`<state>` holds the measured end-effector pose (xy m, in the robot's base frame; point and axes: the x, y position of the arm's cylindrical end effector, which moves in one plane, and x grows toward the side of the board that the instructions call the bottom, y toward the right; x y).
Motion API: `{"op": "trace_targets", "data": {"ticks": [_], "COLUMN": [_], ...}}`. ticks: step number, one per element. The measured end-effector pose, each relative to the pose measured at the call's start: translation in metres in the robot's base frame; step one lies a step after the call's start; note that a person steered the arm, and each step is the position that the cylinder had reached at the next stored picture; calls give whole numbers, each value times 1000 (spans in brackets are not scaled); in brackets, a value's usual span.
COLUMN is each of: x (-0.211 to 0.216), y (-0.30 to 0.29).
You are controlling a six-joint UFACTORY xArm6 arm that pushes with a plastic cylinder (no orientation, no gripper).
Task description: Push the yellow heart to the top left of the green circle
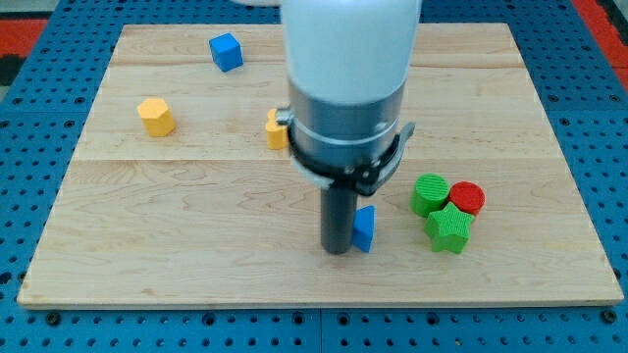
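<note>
Two blue blocks (226, 51) (365, 227), two yellow (156, 116) (277, 128), two green (429, 194) (449, 228), one red (467, 198) — the tip (338, 249) grips nothing, just beside the nearer blue.

Standing low-centre on wooden board (147, 216): my tip (339, 252), touching blue block (365, 228) on its right. Peeking from behind arm (348, 88), mid-frame: yellow heart (276, 128). Clustering lower right, touching: green circle (429, 194), red cylinder (467, 199), green star (449, 228). Sitting upper left: yellow hexagon (156, 116), blue cube (226, 51).
</note>
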<state>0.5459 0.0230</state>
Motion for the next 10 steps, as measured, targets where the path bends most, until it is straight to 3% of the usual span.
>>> {"op": "trace_targets", "data": {"ticks": [2, 4, 6, 7, 8, 10], "x": [-14, -24, -107, -140, -160, -135], "y": [63, -63, -119, -119, -117, 10]}}
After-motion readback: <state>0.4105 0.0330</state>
